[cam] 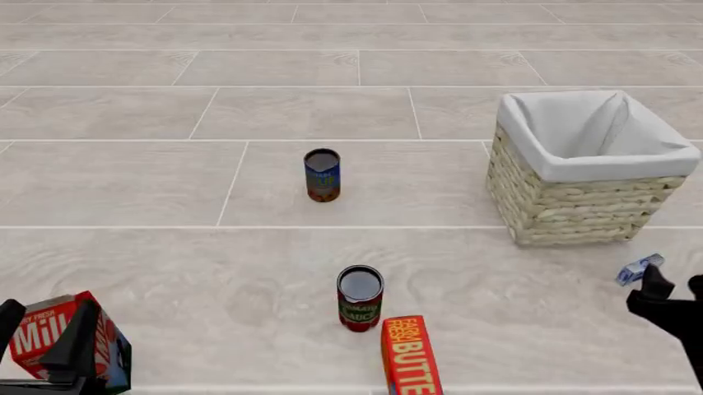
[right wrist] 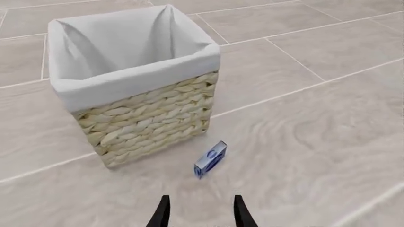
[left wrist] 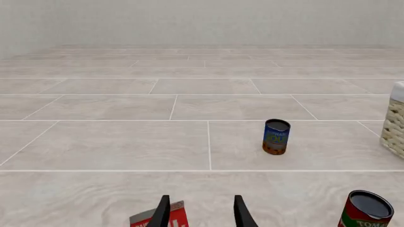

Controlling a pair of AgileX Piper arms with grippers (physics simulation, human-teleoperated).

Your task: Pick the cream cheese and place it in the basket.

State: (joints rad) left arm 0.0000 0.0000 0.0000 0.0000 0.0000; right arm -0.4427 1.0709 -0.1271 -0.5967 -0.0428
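The cream cheese (right wrist: pixel 211 159) is a small, flat rectangular box, blue with white patches, lying on the pale tiled surface (cam: pixel 154 271). In the right wrist view it rests on a narrow side, one long edge up, angled diagonally, with a glossy blue face catching light. It sits near the foot of the basket (right wrist: pixel 145 120), just off one lower corner, apart from the wicker and not touching it. In the front view the cream cheese (cam: pixel 640 269) appears as a tiny blue-and-white sliver below and to the right of the basket (cam: pixel 582 206), far smaller than either can.

The basket is square, woven of pale straw, with a white cloth liner folded over its rim; its inside shows only cloth.

The right end effector (right wrist: pixel 200 213) hangs short of the cream cheese, its two dark fingers spread apart with bare surface between them, holding nothing. In the front view the right end effector (cam: pixel 670 300) shows as a dark shape at the right edge, just beside the box.

The left end effector (left wrist: pixel 200 213) is likewise released, fingers parted and empty, with the red milk carton (left wrist: pixel 161 217) partly behind one finger. In the front view the milk carton (cam: pixel 55 337) stands at the lower left corner.

A blue can (cam: pixel 322 174) stands mid-surface, a red-and-green can (cam: pixel 360 298) nearer the arms, and an orange-red butter box (cam: pixel 410 355) just right of that can.
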